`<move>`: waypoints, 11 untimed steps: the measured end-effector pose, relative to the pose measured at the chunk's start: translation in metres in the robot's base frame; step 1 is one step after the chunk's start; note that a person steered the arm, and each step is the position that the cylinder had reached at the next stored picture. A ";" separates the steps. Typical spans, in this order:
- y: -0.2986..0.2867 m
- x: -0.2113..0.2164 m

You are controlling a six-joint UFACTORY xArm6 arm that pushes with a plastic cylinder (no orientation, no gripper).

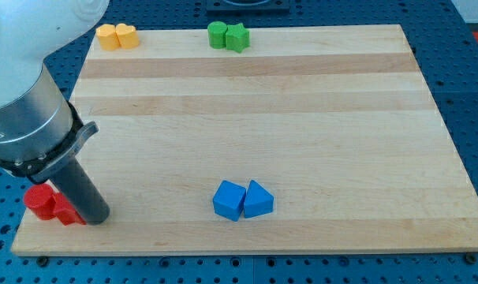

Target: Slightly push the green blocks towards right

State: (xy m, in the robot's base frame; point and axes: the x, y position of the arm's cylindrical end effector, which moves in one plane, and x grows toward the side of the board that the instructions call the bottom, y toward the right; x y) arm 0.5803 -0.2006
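Observation:
Two green blocks sit touching at the top edge of the wooden board [255,118]: a round green block [217,34] and a green star-like block [237,37] to its right. My tip [95,218] is at the view's bottom left, far from the green blocks, right next to the red blocks. The dark rod rises from it up to the grey arm body at the view's left.
Two red blocks [50,205] lie at the bottom left corner, partly behind the rod. Two yellow blocks [116,36] sit at the top left corner. A blue cube [229,199] and a blue triangular block [258,200] touch at the bottom middle.

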 end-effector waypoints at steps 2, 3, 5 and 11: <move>0.033 -0.081; 0.050 -0.144; 0.051 -0.249; 0.082 -0.388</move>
